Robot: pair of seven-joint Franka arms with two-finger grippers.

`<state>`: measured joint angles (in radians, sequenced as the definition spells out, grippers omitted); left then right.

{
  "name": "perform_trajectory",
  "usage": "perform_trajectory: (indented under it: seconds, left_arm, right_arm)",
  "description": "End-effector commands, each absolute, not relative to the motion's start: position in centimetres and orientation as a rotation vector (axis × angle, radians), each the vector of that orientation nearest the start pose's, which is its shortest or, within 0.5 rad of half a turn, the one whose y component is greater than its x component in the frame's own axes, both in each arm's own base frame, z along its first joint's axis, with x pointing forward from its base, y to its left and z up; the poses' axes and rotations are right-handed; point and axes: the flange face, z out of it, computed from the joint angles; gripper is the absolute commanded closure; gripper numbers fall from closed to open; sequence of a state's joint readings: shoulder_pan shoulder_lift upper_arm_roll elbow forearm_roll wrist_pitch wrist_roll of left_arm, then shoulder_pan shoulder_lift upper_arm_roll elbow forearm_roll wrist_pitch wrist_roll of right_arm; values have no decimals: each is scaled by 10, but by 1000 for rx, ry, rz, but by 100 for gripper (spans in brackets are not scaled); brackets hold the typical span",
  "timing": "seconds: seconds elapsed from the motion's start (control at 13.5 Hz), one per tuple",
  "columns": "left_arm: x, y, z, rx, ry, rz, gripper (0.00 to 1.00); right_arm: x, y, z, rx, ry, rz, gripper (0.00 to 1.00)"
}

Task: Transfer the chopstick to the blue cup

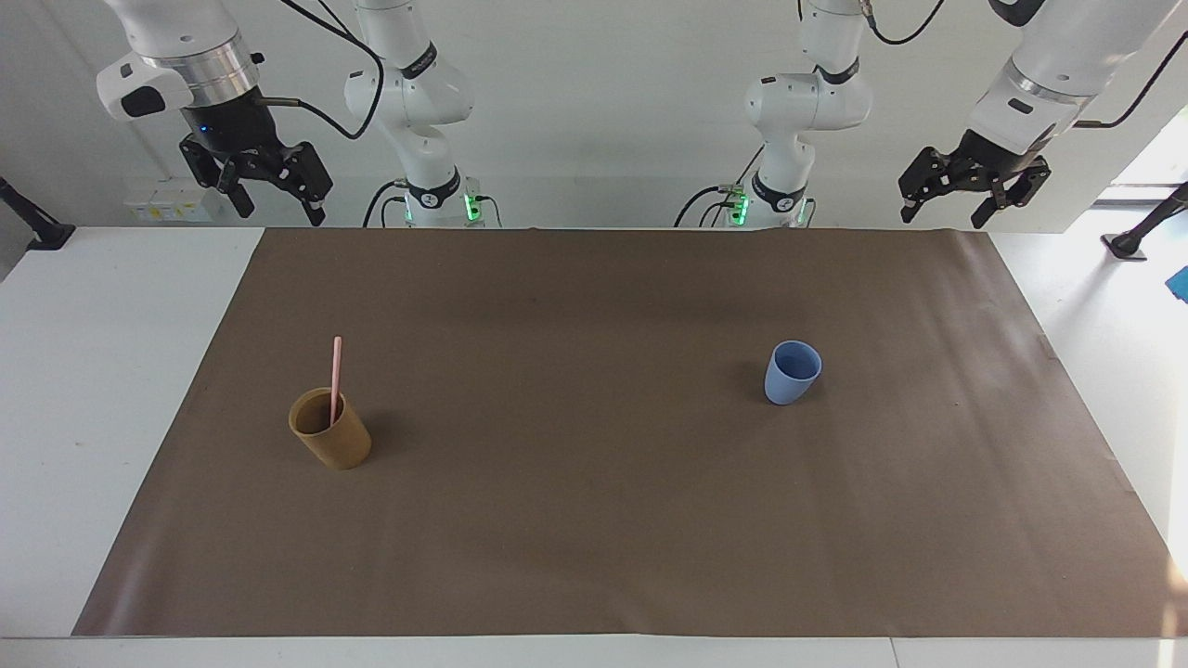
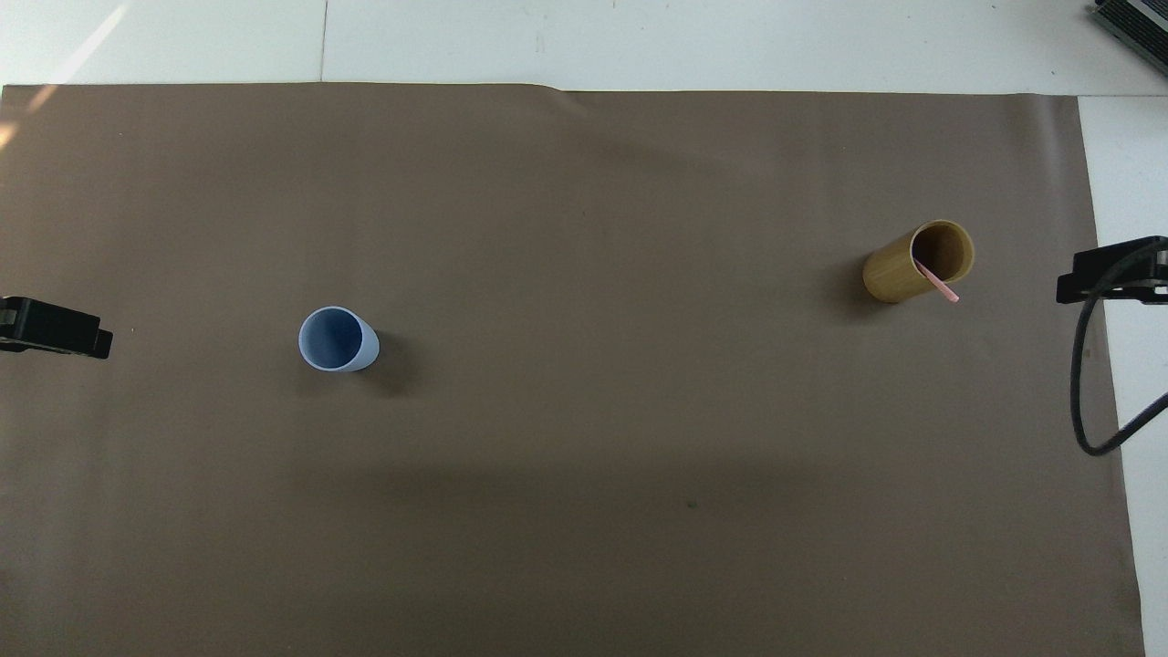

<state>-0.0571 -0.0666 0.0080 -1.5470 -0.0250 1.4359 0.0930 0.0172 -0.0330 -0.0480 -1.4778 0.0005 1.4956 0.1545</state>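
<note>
The pale-pink chopstick (image 1: pixel 335 376) (image 2: pixel 938 283) stands upright in a tan-brown cup (image 1: pixel 331 431) (image 2: pixel 915 262) toward the right arm's end of the mat, its upper half sticking out above the rim. The blue cup (image 1: pixel 792 372) (image 2: pixel 337 339) stands upright and empty toward the left arm's end. My right gripper (image 1: pixel 276 197) hangs open high in the air over the right arm's end of the table, holding nothing. My left gripper (image 1: pixel 944 208) hangs open high over the other end, holding nothing. Both arms wait, far from the cups.
A brown paper mat (image 1: pixel 603 520) (image 2: pixel 584 511) covers most of the white table (image 1: pixel 102 390). A black cable (image 2: pixel 1090 401) loops down by the right arm's edge of the overhead view. Black stands (image 1: pixel 37 227) sit at the table's ends.
</note>
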Motion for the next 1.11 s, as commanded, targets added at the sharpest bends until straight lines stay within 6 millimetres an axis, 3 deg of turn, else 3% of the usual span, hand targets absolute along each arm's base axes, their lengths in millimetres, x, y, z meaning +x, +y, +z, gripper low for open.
perform_trajectory:
  seconds: [0.0, 0.67, 1.04]
  left_arm:
    - [513, -25, 663, -3168, 226, 84, 0]
    - [513, -25, 663, -3168, 226, 84, 0]
    - [513, -25, 663, -3168, 226, 84, 0]
  right_arm:
    - [529, -23, 678, -3102, 278, -79, 0]
    - [529, -13, 679, -3120, 254, -88, 0]
    - [534, -14, 660, -3133, 251, -82, 0]
